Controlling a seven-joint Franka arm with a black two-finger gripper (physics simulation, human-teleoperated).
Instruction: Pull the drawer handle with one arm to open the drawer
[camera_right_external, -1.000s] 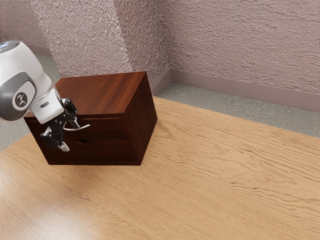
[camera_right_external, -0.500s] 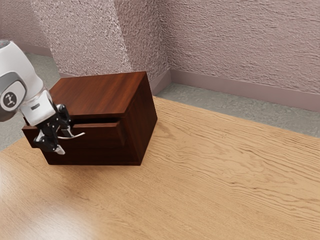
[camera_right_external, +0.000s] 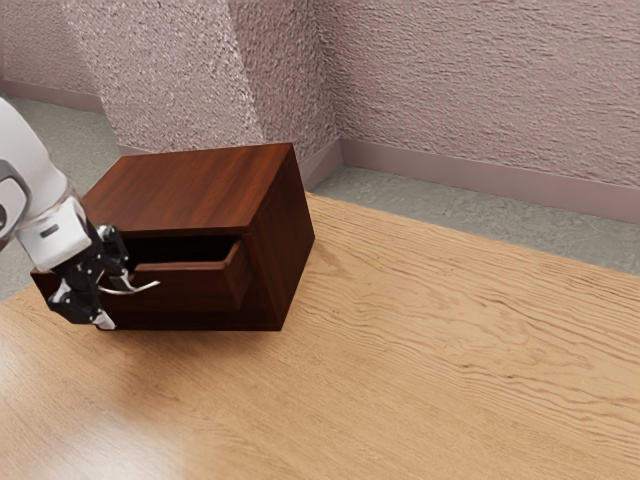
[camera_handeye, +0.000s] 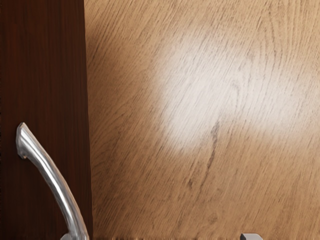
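Near: our gripper (camera_right_external: 112, 296) sits low over the wooden table (camera_right_external: 420, 350) at the exterior view's left, fingers spread, not pinching | silver drawer handle (camera_right_external: 140, 288) runs between them | drawer (camera_right_external: 190, 290) stands part way out of the dark wooden cabinet (camera_right_external: 190, 185), shadowed gap above its front | far: rough pinkish wall (camera_right_external: 480, 80).
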